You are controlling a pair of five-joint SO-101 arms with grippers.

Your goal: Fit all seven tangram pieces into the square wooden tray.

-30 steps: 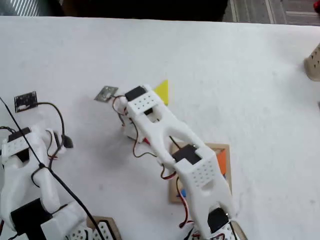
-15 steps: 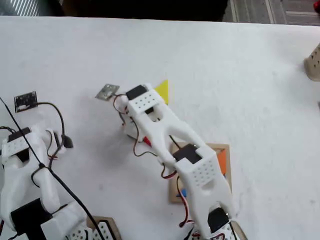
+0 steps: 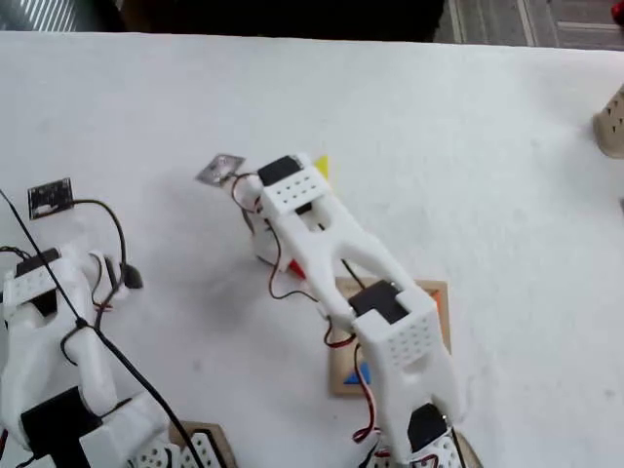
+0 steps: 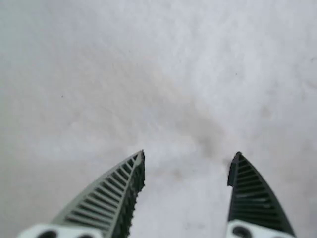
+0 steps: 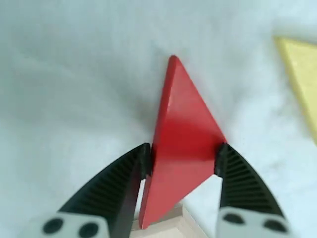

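My right gripper [image 5: 182, 158] is shut on the red triangle [image 5: 183, 119], one finger against each slanted side, and holds it just above the white table. In the high view a sliver of the red triangle [image 3: 286, 265] shows under the middle arm's wrist. The yellow triangle [image 5: 302, 74] lies flat beside it, and the arm partly covers the yellow triangle [image 3: 321, 166]. The square wooden tray [image 3: 436, 289] sits under that arm's elbow and holds an orange piece [image 3: 432, 310] and a blue piece [image 3: 361, 373]. My left gripper [image 4: 188, 163] hangs open over bare table.
A small grey tag [image 3: 220, 169] lies by the right arm's wrist, and a dark tag [image 3: 50, 196] by the left arm. A perforated beige object [image 3: 611, 122] stands at the right edge. A wooden block [image 3: 210, 444] sits at the front. A pale wooden corner [image 5: 168, 225] shows below the red triangle.
The right arm has shifted toward the far side of the table with the red triangle, covering more of the yellow triangle. The grey tag moved with it. The left arm has stayed put.
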